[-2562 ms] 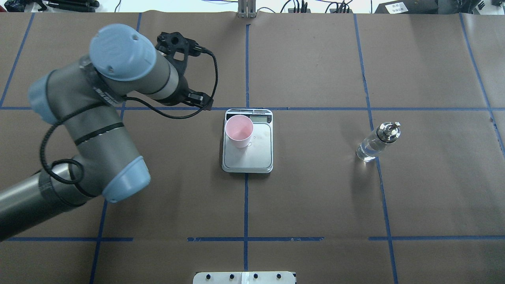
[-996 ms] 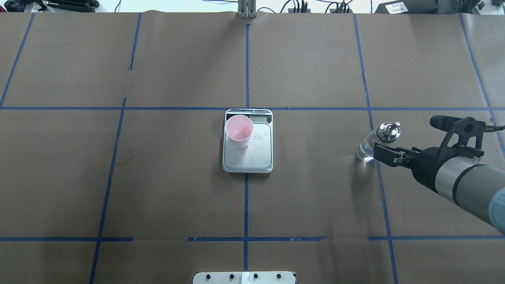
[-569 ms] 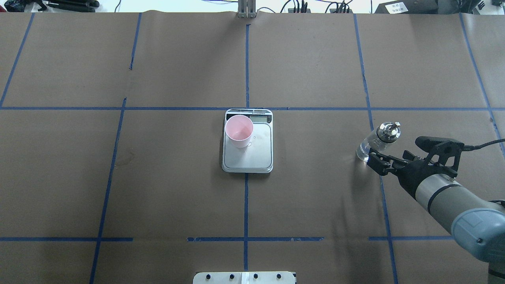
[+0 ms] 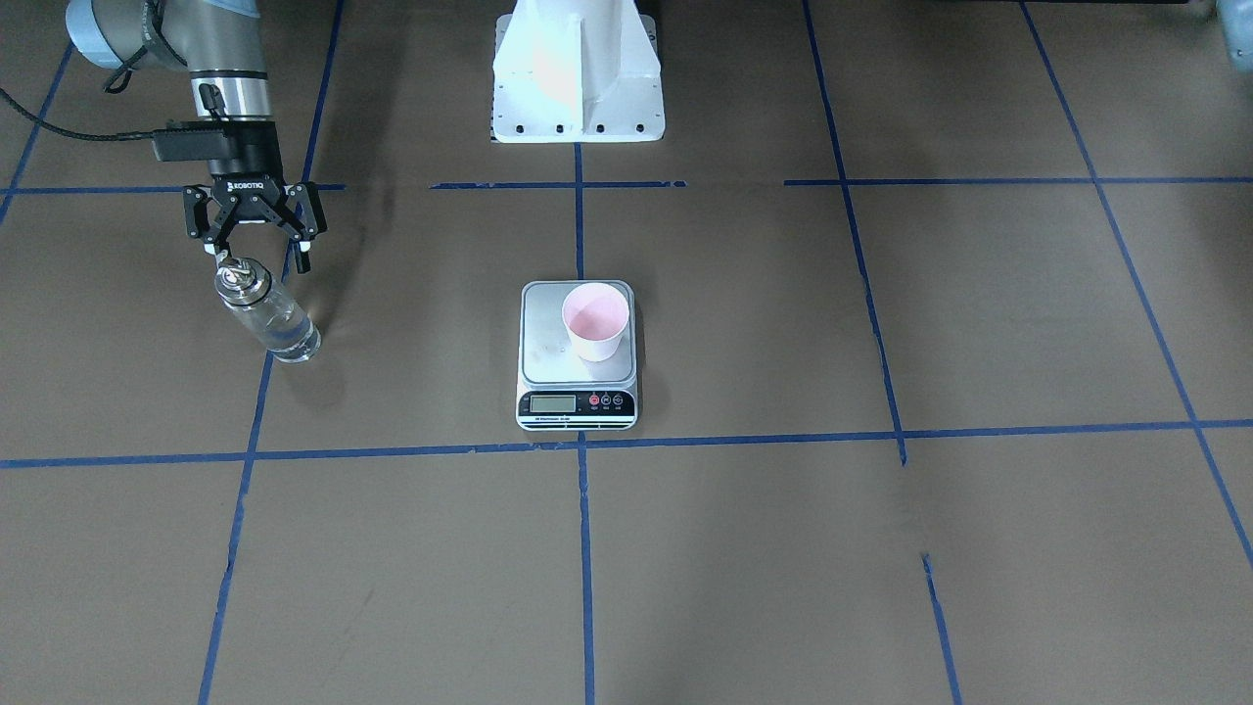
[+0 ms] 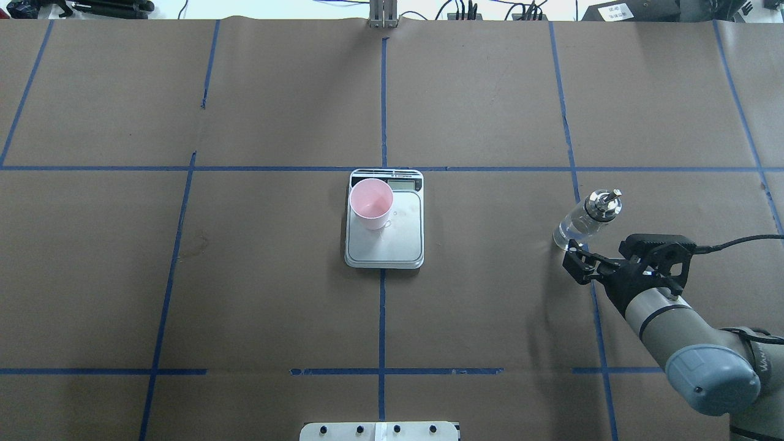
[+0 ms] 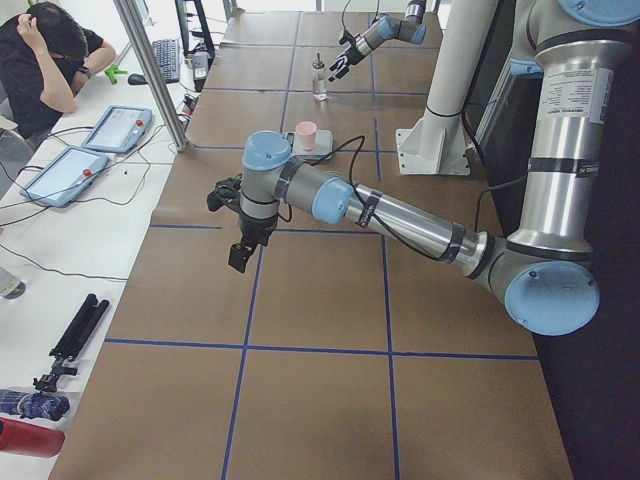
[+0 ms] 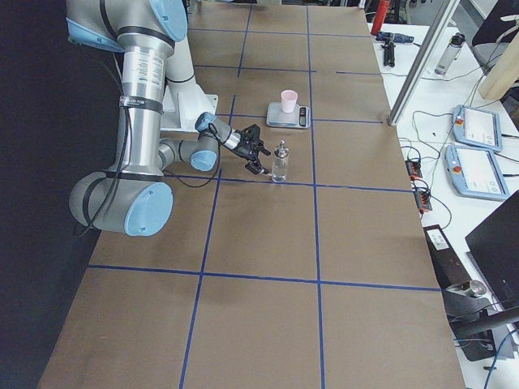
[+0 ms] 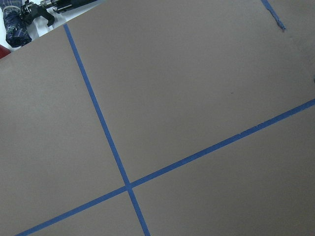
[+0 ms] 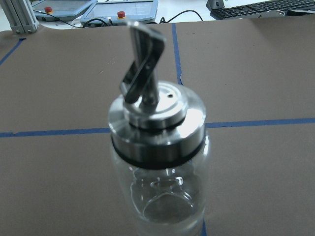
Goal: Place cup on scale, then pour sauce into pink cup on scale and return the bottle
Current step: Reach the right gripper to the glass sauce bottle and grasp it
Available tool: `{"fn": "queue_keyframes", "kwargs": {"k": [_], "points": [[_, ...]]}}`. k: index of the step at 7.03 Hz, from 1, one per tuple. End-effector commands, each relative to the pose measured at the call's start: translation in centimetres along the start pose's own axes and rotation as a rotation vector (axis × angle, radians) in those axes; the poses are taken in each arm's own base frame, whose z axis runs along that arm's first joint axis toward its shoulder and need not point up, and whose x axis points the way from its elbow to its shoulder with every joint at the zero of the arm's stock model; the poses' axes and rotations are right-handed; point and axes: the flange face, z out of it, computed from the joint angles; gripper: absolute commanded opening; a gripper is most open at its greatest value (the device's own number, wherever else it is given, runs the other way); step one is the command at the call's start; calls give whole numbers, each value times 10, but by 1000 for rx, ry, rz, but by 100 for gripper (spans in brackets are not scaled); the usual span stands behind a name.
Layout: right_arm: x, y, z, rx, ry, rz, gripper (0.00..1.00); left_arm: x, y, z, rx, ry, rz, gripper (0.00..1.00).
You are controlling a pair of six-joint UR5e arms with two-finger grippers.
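We see bottle point(image 4: 266, 318) upright on worktop point(image 4: 783, 539), long axis vert., pointing up; right gripper point(image 4: 256, 255) jaws wide open, empty, just beside it; left gripper point(image 6: 240, 258): empty, far off.

Clear glass bottle point(image 9: 160, 196), brushed-metal cap point(image 9: 157, 115)

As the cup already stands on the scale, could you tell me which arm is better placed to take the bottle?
Right. The right pincer, open, is close by the upright bottle and faces it; the left pincer hangs far off on the other side.
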Motion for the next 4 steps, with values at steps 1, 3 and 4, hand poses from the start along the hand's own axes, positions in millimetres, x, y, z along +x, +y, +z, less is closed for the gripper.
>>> {"fn": "queue_keyframes", "kwargs": {"k": [1, 3, 4], "points": [[-13, 17, 27, 21, 12, -9, 100, 0, 0, -1, 1, 0, 0, 100], [-2, 26, 39, 52, 34, -26, 100, 0, 1, 0, 0, 0, -1, 100], [10, 36, 51, 71, 21, -15, 100, 0, 2, 0, -3, 0, -2, 100]]}}
